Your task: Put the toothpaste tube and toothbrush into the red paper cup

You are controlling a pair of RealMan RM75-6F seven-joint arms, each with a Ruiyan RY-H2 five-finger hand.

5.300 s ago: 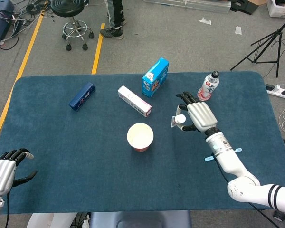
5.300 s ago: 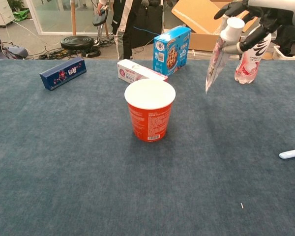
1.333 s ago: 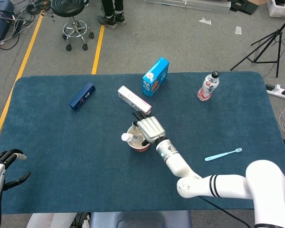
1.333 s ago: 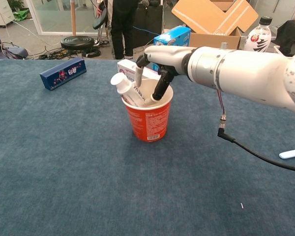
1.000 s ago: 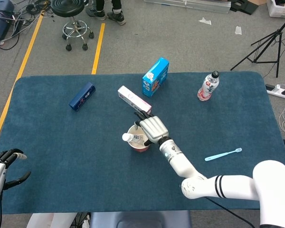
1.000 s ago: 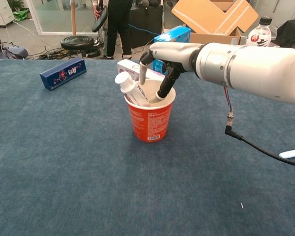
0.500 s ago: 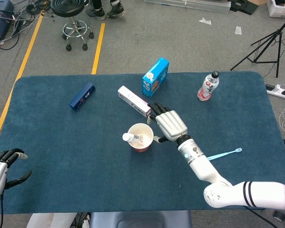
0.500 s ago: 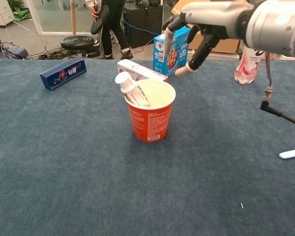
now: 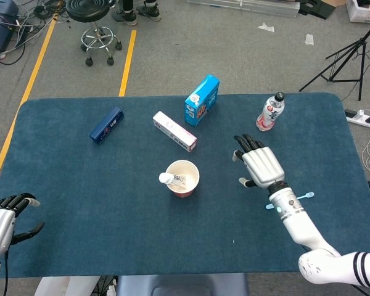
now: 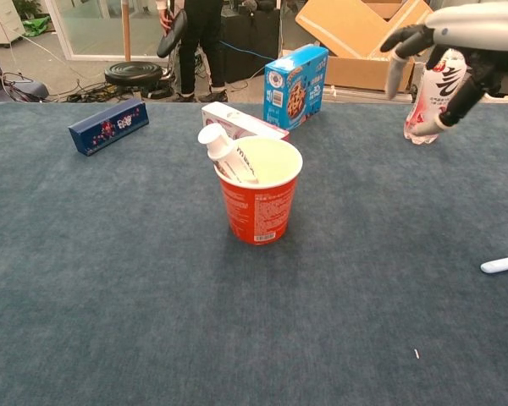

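The toothpaste tube (image 10: 223,153) leans cap-up inside the red cup (image 10: 258,199), so that half looks done. The right hand (image 9: 259,164) hovers empty, fingers spread, near the toothbrush (image 9: 291,201) lying flat on the table, probably next to be grasped

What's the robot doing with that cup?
It's packing a red paper cup. A white toothpaste tube already leans inside. The right robot hand hovers open and empty above the blue table, and the light blue toothbrush lies on it, not yet picked up. The left robot hand waits open at the edge.
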